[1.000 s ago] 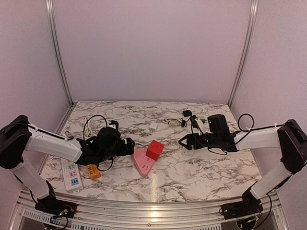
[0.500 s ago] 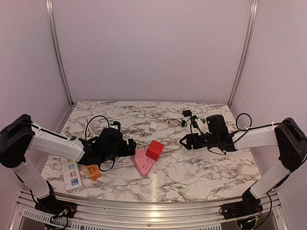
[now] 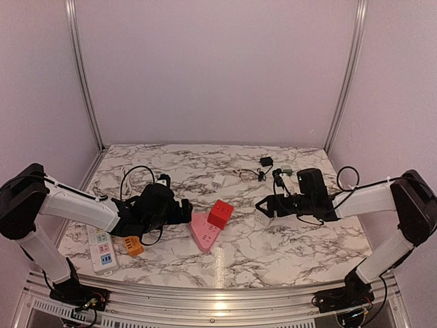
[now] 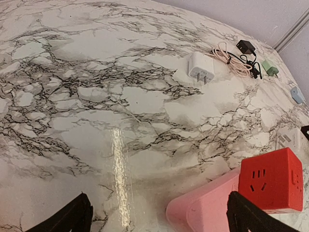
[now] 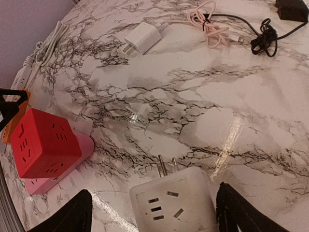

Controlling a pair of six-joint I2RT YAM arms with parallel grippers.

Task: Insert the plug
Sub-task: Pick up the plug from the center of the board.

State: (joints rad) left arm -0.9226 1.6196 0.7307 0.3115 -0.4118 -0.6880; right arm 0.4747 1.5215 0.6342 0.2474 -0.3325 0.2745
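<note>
A white cube plug (image 5: 174, 203) with two metal prongs lies on the marble, prongs pointing away from the camera. My right gripper (image 5: 154, 215) is open and straddles it, one black finger (image 5: 63, 217) well to its left, the other (image 5: 244, 212) close by its right side. In the top view the plug (image 3: 262, 218) sits just under the right gripper (image 3: 262, 205). A pink power strip (image 4: 203, 208) carries a red socket cube (image 4: 273, 179). My left gripper (image 4: 157, 220) is open at the strip's near end, in the top view (image 3: 186, 208) just left of the pink strip (image 3: 203, 231).
A white charger (image 3: 218, 181), a coiled pink cable (image 4: 229, 53), a black charger (image 3: 266, 161) and small green (image 4: 270, 67) and blue (image 4: 297, 94) adapters lie at the back. A white power strip (image 3: 101, 247) and an orange adapter (image 3: 133, 244) sit front left.
The right gripper has sunk a little toward the table, and the white plug now shows under its fingertips. The left arm has hardly moved.
</note>
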